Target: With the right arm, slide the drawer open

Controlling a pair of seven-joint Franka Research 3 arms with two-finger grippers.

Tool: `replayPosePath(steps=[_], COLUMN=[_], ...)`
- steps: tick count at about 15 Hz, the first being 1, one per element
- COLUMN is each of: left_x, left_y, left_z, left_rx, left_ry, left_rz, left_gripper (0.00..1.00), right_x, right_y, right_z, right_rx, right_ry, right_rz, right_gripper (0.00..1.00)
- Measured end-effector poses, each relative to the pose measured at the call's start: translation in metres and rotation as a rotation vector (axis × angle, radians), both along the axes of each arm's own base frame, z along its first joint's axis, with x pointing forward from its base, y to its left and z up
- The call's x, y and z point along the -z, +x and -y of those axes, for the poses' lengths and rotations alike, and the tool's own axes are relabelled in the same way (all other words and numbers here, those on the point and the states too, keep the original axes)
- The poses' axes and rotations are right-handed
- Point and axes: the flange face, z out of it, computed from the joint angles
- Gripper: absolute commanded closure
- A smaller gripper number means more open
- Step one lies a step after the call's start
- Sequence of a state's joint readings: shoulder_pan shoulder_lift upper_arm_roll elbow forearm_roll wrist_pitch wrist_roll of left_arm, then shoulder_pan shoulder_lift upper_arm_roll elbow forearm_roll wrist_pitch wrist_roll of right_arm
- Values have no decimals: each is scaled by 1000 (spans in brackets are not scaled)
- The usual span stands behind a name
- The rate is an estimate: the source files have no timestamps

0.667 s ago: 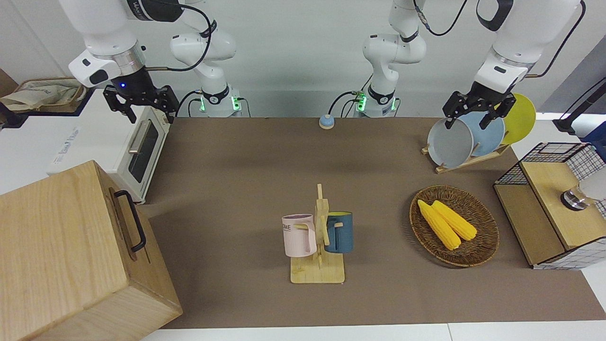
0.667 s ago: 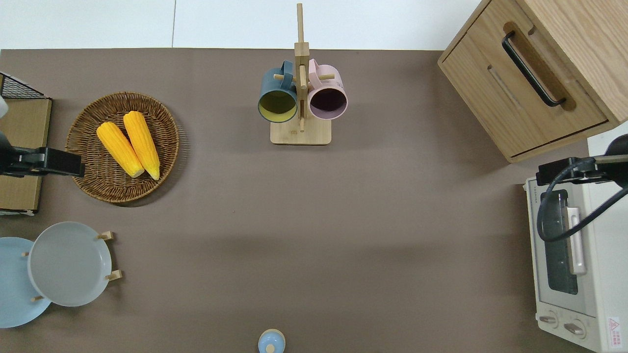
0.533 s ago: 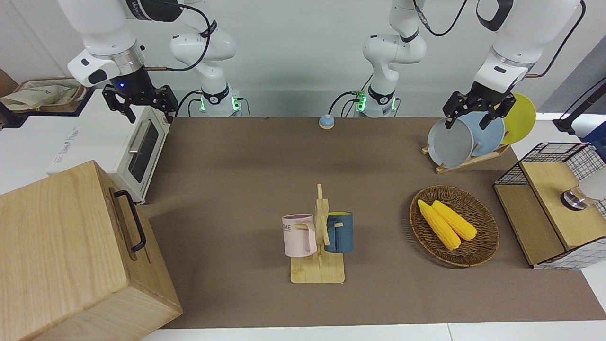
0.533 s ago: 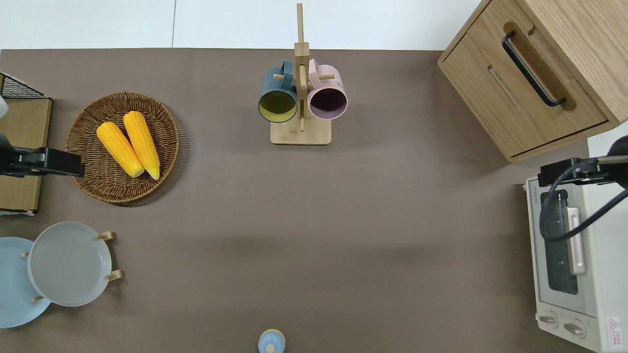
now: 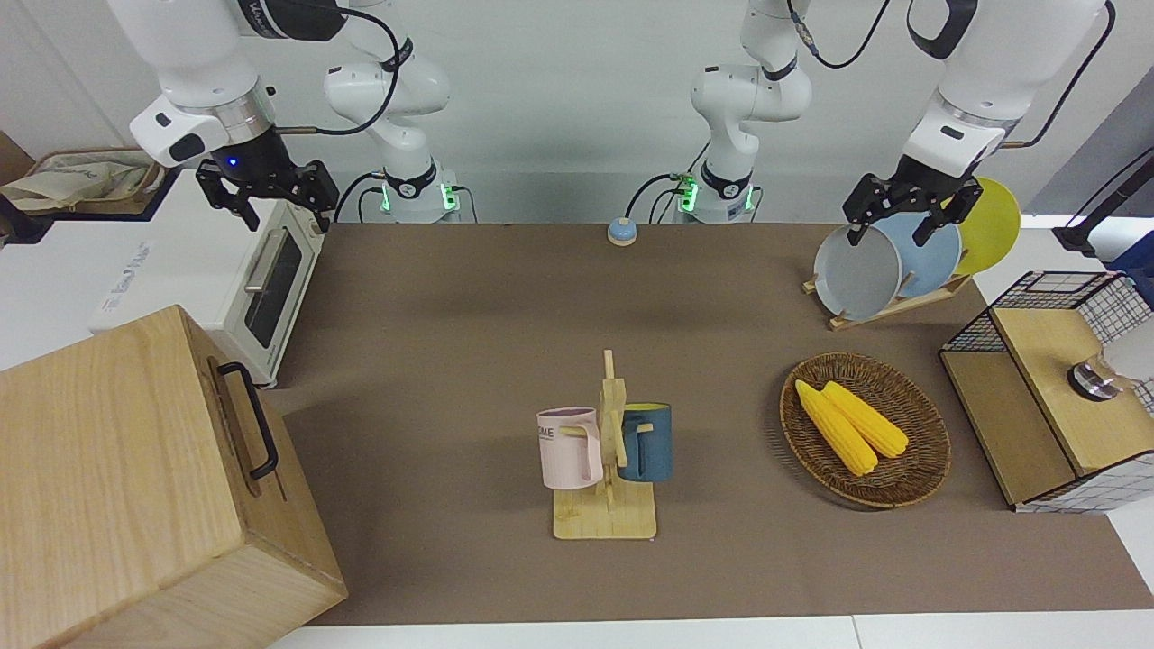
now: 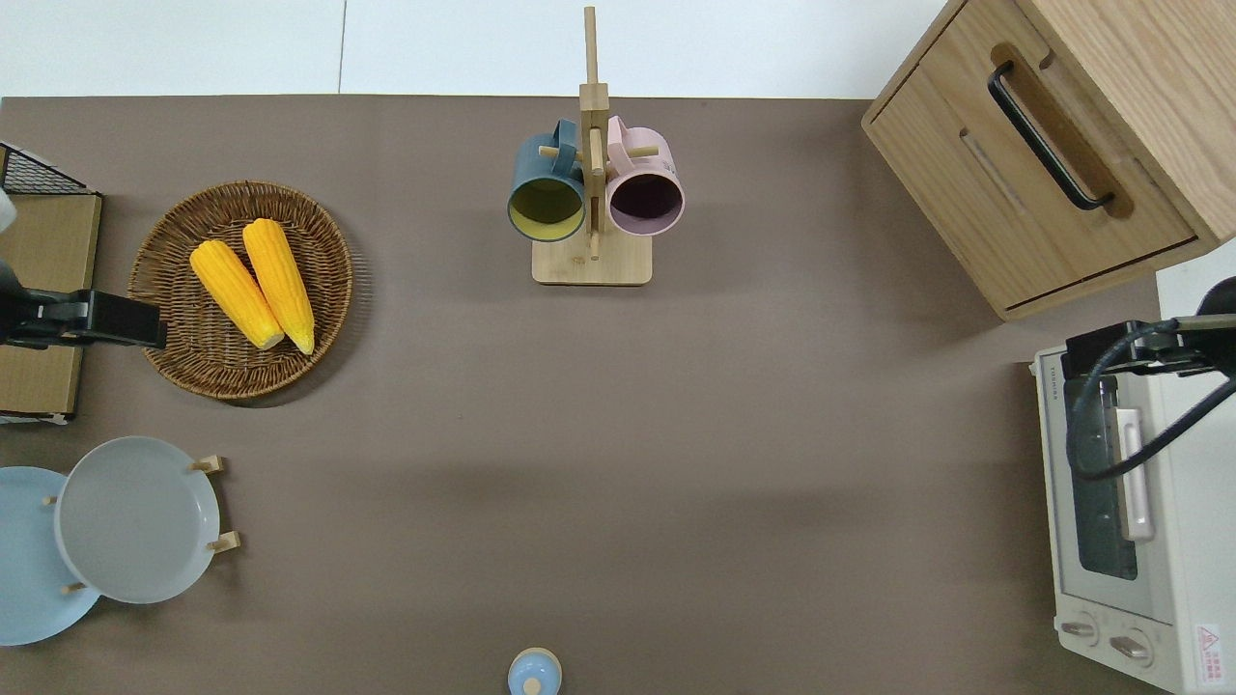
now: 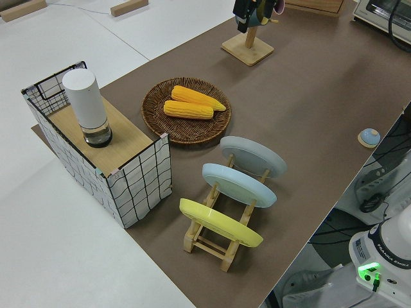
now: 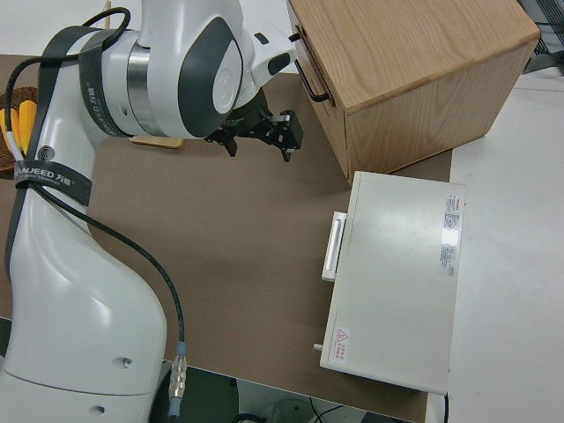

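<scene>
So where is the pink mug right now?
The pink mug hangs on the wooden mug rack mid-table, beside the blue mug, toward the right arm's end.

Toaster oven point(image 6: 1125, 521) nearer the robots than cabinet point(image 6: 1091, 135) (both at right arm's end), mug rack point(image 6: 591, 193) mid-table

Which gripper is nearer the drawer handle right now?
The right gripper. It is up over the toaster oven, which stands beside the cabinet, and not touching the drawer handle. The left arm is parked at the opposite end of the table.
</scene>
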State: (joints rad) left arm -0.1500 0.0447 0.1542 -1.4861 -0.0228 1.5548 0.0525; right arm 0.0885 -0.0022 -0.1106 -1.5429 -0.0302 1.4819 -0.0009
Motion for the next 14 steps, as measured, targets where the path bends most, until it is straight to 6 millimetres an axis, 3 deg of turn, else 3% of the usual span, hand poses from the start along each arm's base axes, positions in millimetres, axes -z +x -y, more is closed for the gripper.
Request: replayPosePath(steps=[14], left_x=[0], left_y=[0], left_z=[0], left_rx=[0], left_ry=[0], left_rz=[0], left_gripper=[2], right_x=[-1], right_y=[-3], right_z=[4], right_rx=[2], right_ry=[-40], right_rz=[-23], right_gripper=[11])
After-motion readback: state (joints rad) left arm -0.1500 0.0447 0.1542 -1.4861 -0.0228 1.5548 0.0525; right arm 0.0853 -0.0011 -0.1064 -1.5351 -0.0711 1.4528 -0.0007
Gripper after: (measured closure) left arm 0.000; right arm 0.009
